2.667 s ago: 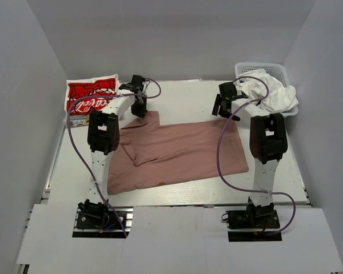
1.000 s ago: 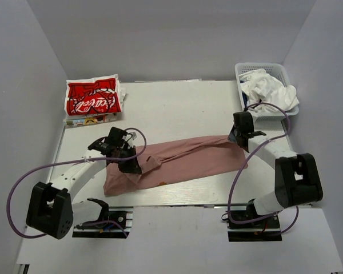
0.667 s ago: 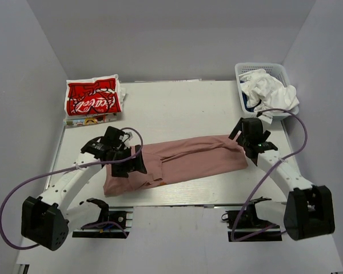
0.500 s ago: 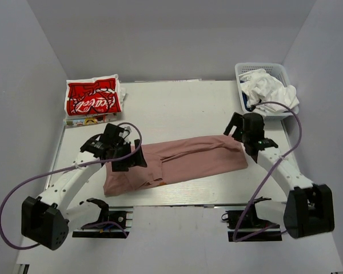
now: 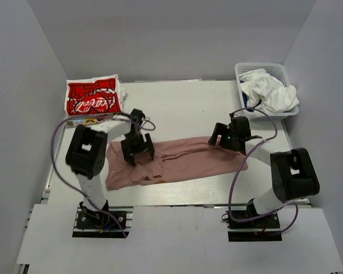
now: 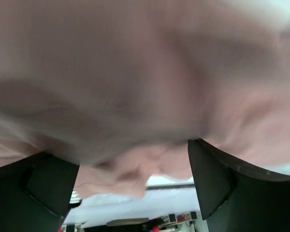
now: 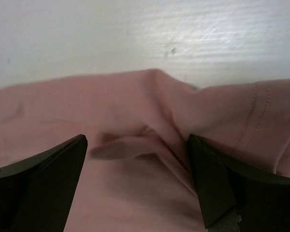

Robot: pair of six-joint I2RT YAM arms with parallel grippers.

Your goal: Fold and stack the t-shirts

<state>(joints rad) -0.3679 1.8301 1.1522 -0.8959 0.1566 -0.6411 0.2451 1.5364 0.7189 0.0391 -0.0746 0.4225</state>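
A dusty pink t-shirt (image 5: 188,160) lies on the table, folded lengthwise into a long band. My left gripper (image 5: 138,149) hovers low over its left part, jaws open. In the left wrist view, pink cloth (image 6: 145,72) fills the picture above the open gripper (image 6: 133,159). My right gripper (image 5: 223,138) sits at the band's far right edge, open, its fingers straddling a small fold of pink cloth (image 7: 111,101) in the right wrist view (image 7: 137,140). A folded red t-shirt (image 5: 93,100) with white lettering lies at the back left. A crumpled white t-shirt (image 5: 270,92) fills the basket.
The white mesh basket (image 5: 286,69) stands at the back right corner, with a dark scrap (image 5: 247,103) showing at its left side. Grey walls close in the table (image 5: 183,105) on three sides. Purple cables loop from both arms.
The left gripper has opened and let go of the pink t-shirt. Both arms have swung in from the sides over the band, which now rests flat.
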